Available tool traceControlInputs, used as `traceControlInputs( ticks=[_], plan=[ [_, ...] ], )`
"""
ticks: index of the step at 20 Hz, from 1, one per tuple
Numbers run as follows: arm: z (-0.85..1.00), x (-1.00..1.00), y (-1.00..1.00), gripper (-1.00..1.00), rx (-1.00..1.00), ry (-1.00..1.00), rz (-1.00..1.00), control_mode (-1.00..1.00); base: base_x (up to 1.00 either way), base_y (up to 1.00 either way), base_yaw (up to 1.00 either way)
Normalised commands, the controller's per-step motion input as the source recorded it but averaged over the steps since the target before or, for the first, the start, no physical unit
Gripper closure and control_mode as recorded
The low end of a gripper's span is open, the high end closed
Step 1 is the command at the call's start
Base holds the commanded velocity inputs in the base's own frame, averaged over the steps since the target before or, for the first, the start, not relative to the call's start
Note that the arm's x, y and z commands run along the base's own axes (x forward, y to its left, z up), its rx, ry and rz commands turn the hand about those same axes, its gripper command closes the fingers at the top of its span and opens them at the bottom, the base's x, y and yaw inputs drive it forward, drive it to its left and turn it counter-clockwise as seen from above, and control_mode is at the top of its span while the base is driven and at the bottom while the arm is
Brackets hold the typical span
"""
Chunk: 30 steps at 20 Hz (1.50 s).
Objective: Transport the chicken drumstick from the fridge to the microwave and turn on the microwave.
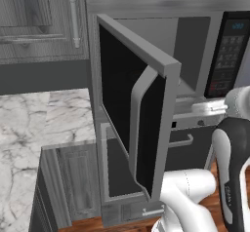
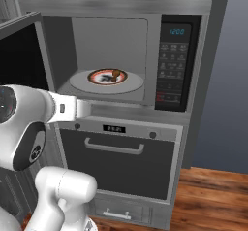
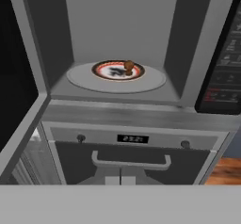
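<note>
Door (image 2: 19, 55) of the microwave (image 2: 116, 11) stands swung wide at the left, its black glass turned out into the room, which leaves the cavity free to reach and also means the oven cannot be started yet. To the left of it in the left base view runs the marble countertop (image 1: 29, 124), well apart from the work. Moving right, the cavity holds a grey turntable (image 2: 77, 84), and on it sits a small orange-rimmed plate (image 2: 99, 77); the chicken drumstick (image 2: 115, 74) lies on that plate, toward its right side, so the carrying part of the task looks finished. The arm reaches across below the cavity, level with the ledge above the oven (image 2: 116, 162) with its horizontal handle. The claw (image 3: 120, 180) sits low in the hand view, its two tips pressed together and gripping nothing, pulled back outside the cavity and facing the oven front. Further right is the black keypad panel (image 2: 173, 62) with its lit display. My judgement: the door must be pushed closed first, then a key on that panel pressed; closed tips suit both a push and a press.
</note>
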Motion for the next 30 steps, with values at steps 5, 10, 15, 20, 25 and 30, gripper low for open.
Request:
traceControlInputs(
  ticks=[5,10,15,20,25,30],
  plan=[
    [0.06,-0.56,0.01,1.0,0.0,0.0,0.0,-1.0,0.0,0.0,0.0],
    [0.07,-0.55,0.08,1.0,0.0,0.0,0.0,-1.0,0.0,0.0,0.0],
    [0.01,-0.4,0.29,1.0,0.0,-0.08,0.0,-1.0,0.0,0.0,0.0],
    [0.0,-0.28,0.41,1.0,0.0,-0.11,0.0,-1.0,0.0,0.0,0.0],
    [0.0,-0.3,0.36,1.0,0.0,-0.11,0.0,-1.0,0.0,0.0,0.0],
    [0.0,-0.25,0.31,1.0,0.0,-0.08,0.0,-1.0,0.0,0.0,0.0]
  ],
)
